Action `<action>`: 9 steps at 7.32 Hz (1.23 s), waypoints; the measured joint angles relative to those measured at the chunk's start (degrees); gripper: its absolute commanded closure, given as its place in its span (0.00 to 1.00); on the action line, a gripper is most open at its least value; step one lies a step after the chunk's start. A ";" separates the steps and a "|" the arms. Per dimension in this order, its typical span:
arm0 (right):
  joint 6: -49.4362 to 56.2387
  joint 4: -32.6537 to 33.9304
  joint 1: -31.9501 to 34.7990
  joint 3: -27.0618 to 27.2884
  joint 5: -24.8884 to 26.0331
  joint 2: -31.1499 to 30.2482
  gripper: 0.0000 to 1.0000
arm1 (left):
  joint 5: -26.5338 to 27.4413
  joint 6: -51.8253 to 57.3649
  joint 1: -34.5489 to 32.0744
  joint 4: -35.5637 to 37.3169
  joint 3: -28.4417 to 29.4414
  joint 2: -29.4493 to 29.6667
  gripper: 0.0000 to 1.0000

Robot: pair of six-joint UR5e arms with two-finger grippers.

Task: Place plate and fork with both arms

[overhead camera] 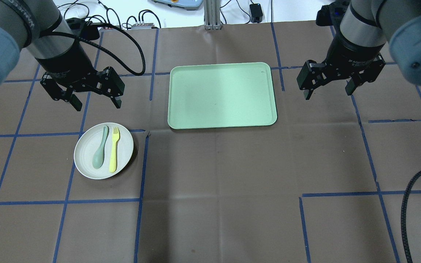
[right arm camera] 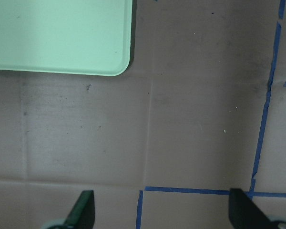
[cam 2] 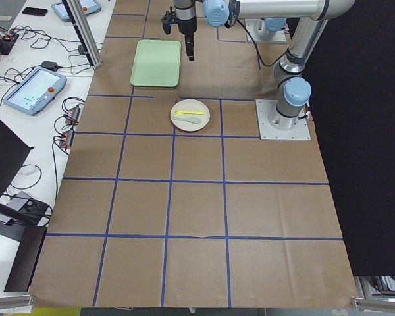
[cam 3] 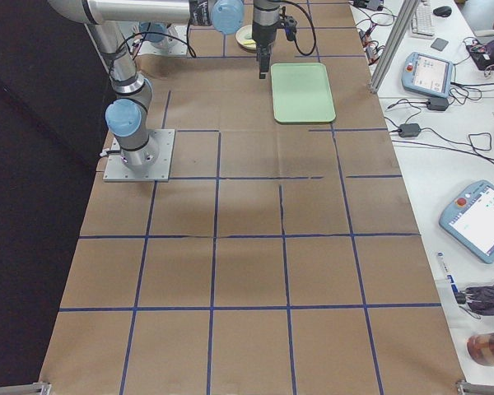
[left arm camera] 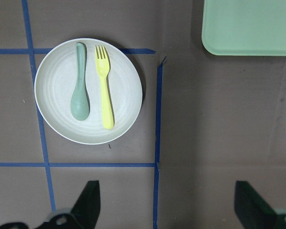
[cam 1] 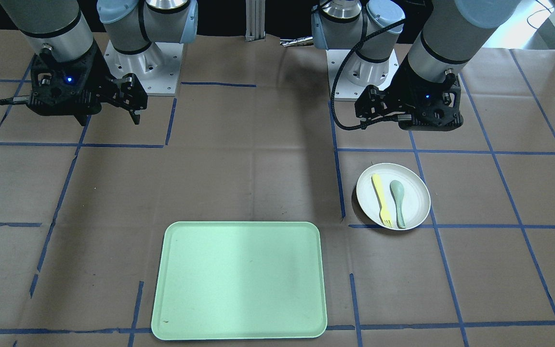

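Nearest the front-facing camera: light green tray point(cam 1: 239, 279), flat on the brown paper-covered table point(overhead camera: 210, 182), bearing nothing. Farther back, on the robot's left side and well apart from the tray: off-white plate point(cam 1: 416, 192), flat on the paper, carrying pale yellow fork point(cam 1: 381, 198) and grey-green spoon point(cam 1: 397, 202) side by side, parallel, a narrow gap between them.

Left gripper point(overhead camera: 97, 105): raised over the table near the plate, touching neither plate nor fork, jaws spread wide, nothing between them. Right gripper point(overhead camera: 328, 93): raised over bare paper near the tray's corner on the robot's right, jaws likewise spread wide, nothing held.

Progress, as a judgement: none of the task done; plate and fork neither grasped nor lifted. Likely destination: the tray, though not named in the task. Left to do, presumably: fork taken off the plate by one arm, plate taken by the other, both set down; spoon probably no part of it. Left arm close to both items; right arm well apart from them.
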State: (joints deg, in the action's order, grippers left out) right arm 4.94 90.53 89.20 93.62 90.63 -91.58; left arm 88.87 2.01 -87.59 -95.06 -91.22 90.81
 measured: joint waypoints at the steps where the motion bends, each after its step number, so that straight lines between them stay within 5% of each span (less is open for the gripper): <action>1: 0.12 0.00 0.00 -0.01 0.05 -0.02 0.00 | 0.09 0.19 -0.01 -0.01 -0.20 0.06 0.01; 9: -0.03 0.00 0.01 -0.02 0.09 -0.07 0.00 | -0.01 2.66 0.84 0.30 -0.64 1.08 0.01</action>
State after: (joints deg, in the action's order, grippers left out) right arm 4.91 90.53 89.21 93.60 90.71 -91.65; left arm 88.86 4.66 -86.75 -94.76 -91.86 91.89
